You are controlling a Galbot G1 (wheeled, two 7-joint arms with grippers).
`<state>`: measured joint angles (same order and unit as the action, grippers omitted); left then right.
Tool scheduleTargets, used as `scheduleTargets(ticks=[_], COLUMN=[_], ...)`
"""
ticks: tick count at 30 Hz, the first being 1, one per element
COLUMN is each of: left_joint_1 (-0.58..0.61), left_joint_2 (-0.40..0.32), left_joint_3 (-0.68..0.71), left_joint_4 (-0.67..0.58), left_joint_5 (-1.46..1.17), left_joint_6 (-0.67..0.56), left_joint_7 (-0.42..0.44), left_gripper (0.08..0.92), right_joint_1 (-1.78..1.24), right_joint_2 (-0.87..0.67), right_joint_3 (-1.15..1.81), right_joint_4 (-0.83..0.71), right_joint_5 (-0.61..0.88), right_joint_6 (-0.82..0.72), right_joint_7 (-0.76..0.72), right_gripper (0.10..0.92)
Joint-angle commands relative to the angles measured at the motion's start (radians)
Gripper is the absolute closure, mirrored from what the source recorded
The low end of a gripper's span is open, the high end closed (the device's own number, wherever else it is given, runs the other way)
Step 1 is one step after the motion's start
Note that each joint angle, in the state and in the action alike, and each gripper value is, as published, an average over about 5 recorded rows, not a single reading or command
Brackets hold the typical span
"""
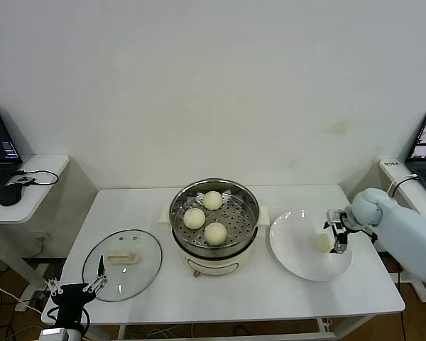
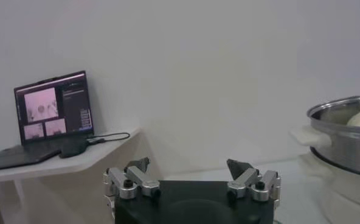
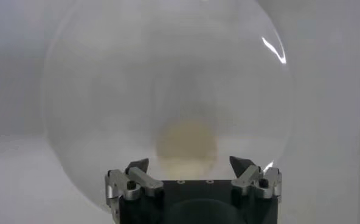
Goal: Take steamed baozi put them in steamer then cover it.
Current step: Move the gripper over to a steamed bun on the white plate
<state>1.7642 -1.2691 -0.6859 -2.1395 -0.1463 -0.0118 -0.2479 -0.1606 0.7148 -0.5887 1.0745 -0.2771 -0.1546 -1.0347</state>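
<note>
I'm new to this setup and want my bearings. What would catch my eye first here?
The steel steamer at the table's middle, uncovered, with three buns on its tray. To its right, the right tool hangs open over the last bun on the plate. The lid lies flat to the steamer's left, with the left tool open at the table's near edge.

No legible text or labels anywhere.

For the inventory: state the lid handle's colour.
Cream-white; the lid handle shows best in the head view.
</note>
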Motion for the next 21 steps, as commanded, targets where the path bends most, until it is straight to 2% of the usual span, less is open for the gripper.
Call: scheduleTargets(ticks=[1, 13, 21], left_joint_1=[-0.001, 0.004, 0.0], left_joint_2=[0.001, 0.0, -0.001], left_joint_3=[0.0, -0.003, -0.002], left_joint_4=[0.003, 0.001, 0.003], left_joint_5=[-0.003, -0.006, -0.005], left_joint_6=[0.001, -0.001, -0.002], left_joint_7=[-0.001, -0.004, -0.005], left_gripper=[0.177, 0.177, 0.177], right_joint_1=[-0.008, 0.017, 0.155], right_joint_2=[0.043, 0.036, -0.063], right_joint_3=[0.003, -0.005, -0.132], right_joint_4=[-0.054, -0.045, 0.121], right_joint_5=[-0.014, -0.011, 0.088], right_joint_6=[-0.006, -0.013, -0.091], right_joint_7=[0.004, -0.01, -0.036], right_gripper=[0.205, 0.393, 0.423])
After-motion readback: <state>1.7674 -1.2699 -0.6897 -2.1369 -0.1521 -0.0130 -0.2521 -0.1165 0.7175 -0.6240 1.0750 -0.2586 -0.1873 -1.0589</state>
